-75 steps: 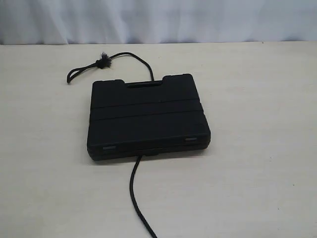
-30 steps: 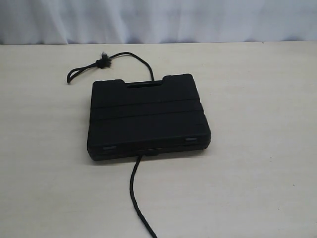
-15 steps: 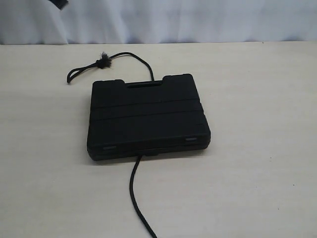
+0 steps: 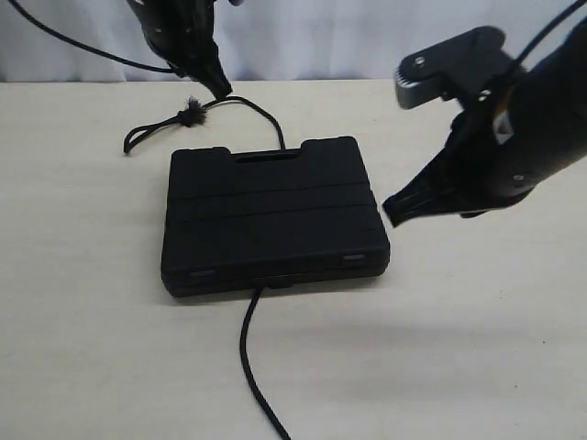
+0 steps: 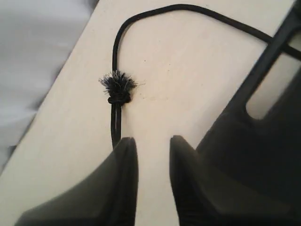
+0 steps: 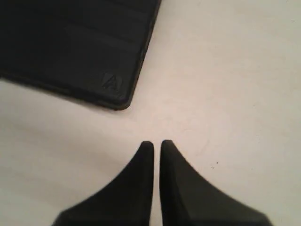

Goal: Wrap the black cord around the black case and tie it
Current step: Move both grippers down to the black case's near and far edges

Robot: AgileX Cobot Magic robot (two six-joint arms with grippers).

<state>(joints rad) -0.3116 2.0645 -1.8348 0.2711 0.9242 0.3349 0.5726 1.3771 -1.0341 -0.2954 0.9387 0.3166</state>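
Suddenly busy over the bench [image 4: 477,348]: half a second back, only a dark corner at the 11 o'clock edge of the exterior view; now both arms in frame. No shift in the black case [image 4: 275,215], lying flat mid-bench with latches toward 6 o'clock. None either in the black cord [image 4: 246,339], showing from under the case's front edge at 6 o'clock and again at 12 by the handle cutout, then curling off to its frayed knot [image 4: 191,114] and small loop at 11 o'clock of the case. Left tool [image 4: 220,90] still well above that knot, at about 1 o'clock of it, jaws a little spread over bare bench, pinching nothing; one fingertip possibly over the loop strands in the wrist view, no contact there. Right tool [image 4: 393,213] hanging at 3 o'clock of the case, just off its edge, pressed together and empty. Means approach only: nothing wrapped, nothing tied. Likely first a pick-up of the knotted end.
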